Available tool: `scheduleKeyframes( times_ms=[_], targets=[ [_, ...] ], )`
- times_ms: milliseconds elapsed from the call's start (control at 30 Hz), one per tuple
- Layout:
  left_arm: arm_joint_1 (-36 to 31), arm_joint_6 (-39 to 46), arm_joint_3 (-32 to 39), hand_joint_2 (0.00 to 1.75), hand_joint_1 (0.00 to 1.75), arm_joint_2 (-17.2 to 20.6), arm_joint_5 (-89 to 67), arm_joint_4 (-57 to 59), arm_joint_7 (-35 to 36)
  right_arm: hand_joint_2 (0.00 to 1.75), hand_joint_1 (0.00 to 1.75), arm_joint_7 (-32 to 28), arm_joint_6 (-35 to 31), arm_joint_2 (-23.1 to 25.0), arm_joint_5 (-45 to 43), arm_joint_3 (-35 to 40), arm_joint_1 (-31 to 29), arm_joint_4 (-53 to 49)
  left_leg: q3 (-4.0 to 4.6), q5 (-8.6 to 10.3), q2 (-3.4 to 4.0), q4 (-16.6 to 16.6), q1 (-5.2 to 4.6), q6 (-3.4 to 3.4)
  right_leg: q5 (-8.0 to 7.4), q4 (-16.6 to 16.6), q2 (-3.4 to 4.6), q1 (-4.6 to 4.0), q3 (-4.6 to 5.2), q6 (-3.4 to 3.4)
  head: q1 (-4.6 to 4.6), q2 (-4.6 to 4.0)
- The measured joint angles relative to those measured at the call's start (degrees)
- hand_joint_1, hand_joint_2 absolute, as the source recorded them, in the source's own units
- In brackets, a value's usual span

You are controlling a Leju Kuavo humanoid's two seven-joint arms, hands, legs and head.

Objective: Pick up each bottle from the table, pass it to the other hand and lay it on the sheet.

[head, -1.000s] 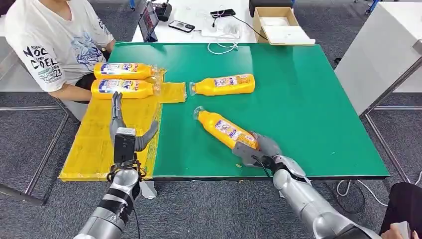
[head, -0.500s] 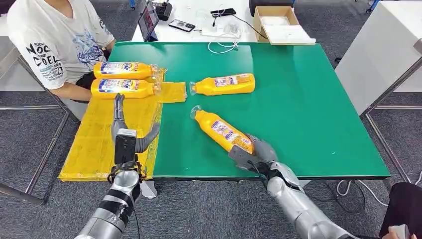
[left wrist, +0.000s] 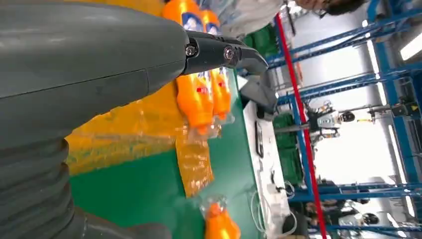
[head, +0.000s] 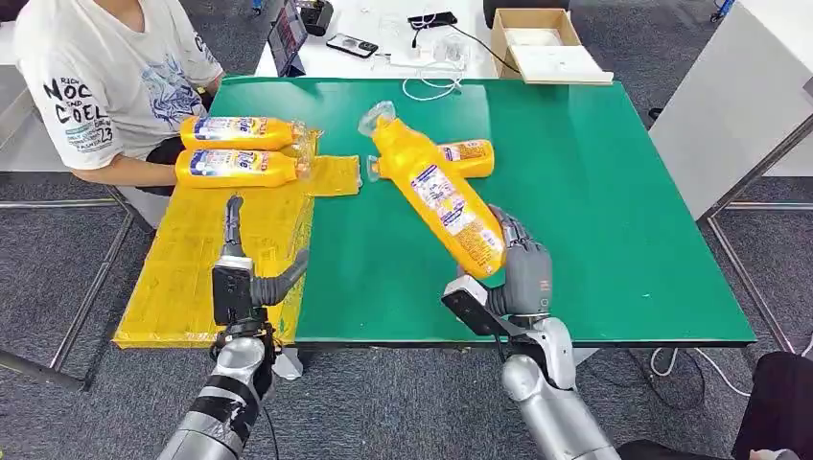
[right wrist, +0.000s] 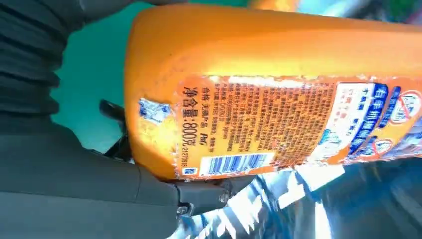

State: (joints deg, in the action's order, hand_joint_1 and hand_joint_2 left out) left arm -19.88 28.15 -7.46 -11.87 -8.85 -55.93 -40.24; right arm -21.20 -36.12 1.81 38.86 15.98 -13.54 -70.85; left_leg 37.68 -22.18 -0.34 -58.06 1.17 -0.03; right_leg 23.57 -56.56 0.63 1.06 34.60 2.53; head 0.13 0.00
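Even, bright overhead light; soft shadows on tabletop [head: 614, 211]. Left wrist view: background beyond hand [left wrist: 74, 74] blown out. Right wrist view: motion-blurred beyond bottle [right wrist: 278, 94].

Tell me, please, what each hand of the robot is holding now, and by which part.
The right hand holds an orange bottle by its base end, cap end raised above the table. The left hand holds nothing; its fingers are apart.

On the printed label of the orange plastic bottle [right wrist: 278, 84] held in the right hand [head: 518, 273], "800" and a barcode are seen in the right wrist view; the remaining small print is not legible. On the person's white T-shirt [head: 105, 67], "NOC", "COEL" and "23" are read.
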Motion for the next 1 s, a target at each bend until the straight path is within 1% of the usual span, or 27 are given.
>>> scheduleKeyframes(
  times_ms=[167, 233, 300, 500, 533, 567, 600, 667, 700, 767, 867, 1000],
  targets=[
    [-0.2, -4.0, 1.6, 1.75, 0.0, -1.0, 3.3, 0.7, 0.0, 1.75, 1.73, -4.7, -3.3, 2.0, 0.2, -2.4, 2.2, -5.2, -0.01, 0.0, 0.01, 0.0, 0.0, 0.0, 0.0, 0.0, 0.01, 0.01, 0.02, 0.0, -0.02, 0.0],
    [-0.4, -8.3, 2.3, 1.75, 0.0, -1.4, 6.1, 1.4, 0.6, 1.75, 1.73, -5.9, -3.3, 2.7, -0.1, -3.2, 2.9, -6.5, -0.01, 0.0, 0.02, 0.0, 0.0, 0.0, 0.0, 0.0, 0.0, 0.01, 0.02, 0.0, 0.0, 0.0],
    [-0.5, -10.1, 3.0, 1.75, 0.0, -2.0, 7.1, 1.9, 0.8, 1.75, 1.73, -6.3, -3.3, 3.2, -0.4, -3.7, 3.5, -7.4, 0.0, 0.0, 0.01, 0.0, 0.0, 0.0, 0.0, 0.0, 0.0, 0.01, 0.02, 0.0, 0.0, 0.0],
    [-0.6, -10.8, 4.0, 1.75, 0.0, -2.5, 7.8, 2.8, 1.0, 1.75, 1.75, -6.4, -3.3, 3.8, -0.5, -4.5, 4.2, -8.6, 0.0, 0.0, 0.02, 0.0, 0.0, 0.0, 0.0, 0.0, 0.01, 0.01, 0.02, 0.0, 0.0, 0.0],
    [-0.7, -12.2, 4.1, 1.75, 0.0, -2.6, 8.8, 2.9, 1.8, 1.75, 1.75, -6.6, -3.3, 3.8, -0.4, -4.6, 4.3, -8.6, 0.0, 0.0, 0.02, 0.0, 0.0, 0.0, 0.0, 0.0, 0.01, 0.01, 0.02, 0.0, -0.02, 0.0],
    [-0.8, -15.7, 4.4, 1.75, 0.0, -2.7, 11.1, 3.0, 3.8, 1.75, 1.73, -7.2, -3.3, 3.9, -0.4, -4.7, 4.3, -8.7, 0.0, 0.0, 0.02, 0.0, 0.0, 0.0, 0.0, 0.0, 0.01, 0.01, 0.03, 0.0, -0.02, 0.0],
    [-0.9, -19.7, 4.4, 1.75, 0.0, -2.8, 13.5, 3.2, 5.7, 1.75, 1.75, -7.9, -3.3, 3.9, -0.7, -4.7, 4.4, -8.7, 0.0, 0.0, 0.02, 0.0, 0.0, 0.0, 0.0, 0.0, 0.01, 0.01, 0.04, 0.0, -0.02, 0.0],
    [-1.0, -29.4, 4.5, 1.75, 0.0, -3.0, 19.1, 3.6, 9.7, 1.75, 1.75, -10.1, -3.1, 3.9, -1.9, -4.7, 4.9, -8.6, 0.03, 0.0, 0.0, 0.0, 0.0, 0.0, 0.0, 0.0, 0.0, 0.01, 0.03, 0.0, -0.02, 0.0],
    [-1.1, -34.8, 4.5, 1.75, 0.0, -3.1, 22.1, 3.8, 11.3, 1.75, 1.75, -11.8, -2.5, 3.9, -3.1, -4.6, 5.1, -8.5, 0.04, 0.0, 0.01, 0.0, 0.0, 0.0, 0.0, 0.0, 0.0, 0.01, 0.04, 0.0, 0.0, 0.0],
    [-1.0, -42.6, 4.1, 1.75, 0.0, -3.1, 26.3, 3.9, 13.2, 1.75, 1.75, -14.8, -0.7, 4.1, -5.5, -4.3, 5.4, -7.7, 0.04, 0.0, 0.03, 0.0, 0.0, 0.0, 0.0, 0.0, 0.01, 0.01, 0.05, 0.0, -0.02, 0.0],
    [-0.5, -48.5, 2.8, 1.75, 0.0, -3.1, 30.3, 3.0, 14.9, 1.75, 1.75, -17.5, 1.9, 4.6, -7.8, -3.9, 5.8, -5.6, 0.04, 0.0, 0.02, 0.0, 0.0, 0.0, 0.0, 0.0, 0.01, 0.01, 0.05, 0.0, -0.02, 0.0],
    [0.7, -53.1, 0.6, 1.75, 0.0, -3.1, 35.7, 0.1, 16.7, 1.75, 1.75, -18.6, 4.0, 5.2, -8.7, -2.9, 5.9, -2.1, 0.05, 0.0, 0.02, 0.0, 0.01, 0.0, 0.0, 0.0, 0.0, -0.01, 0.05, -0.01, -0.02, 0.0]
  ],
)
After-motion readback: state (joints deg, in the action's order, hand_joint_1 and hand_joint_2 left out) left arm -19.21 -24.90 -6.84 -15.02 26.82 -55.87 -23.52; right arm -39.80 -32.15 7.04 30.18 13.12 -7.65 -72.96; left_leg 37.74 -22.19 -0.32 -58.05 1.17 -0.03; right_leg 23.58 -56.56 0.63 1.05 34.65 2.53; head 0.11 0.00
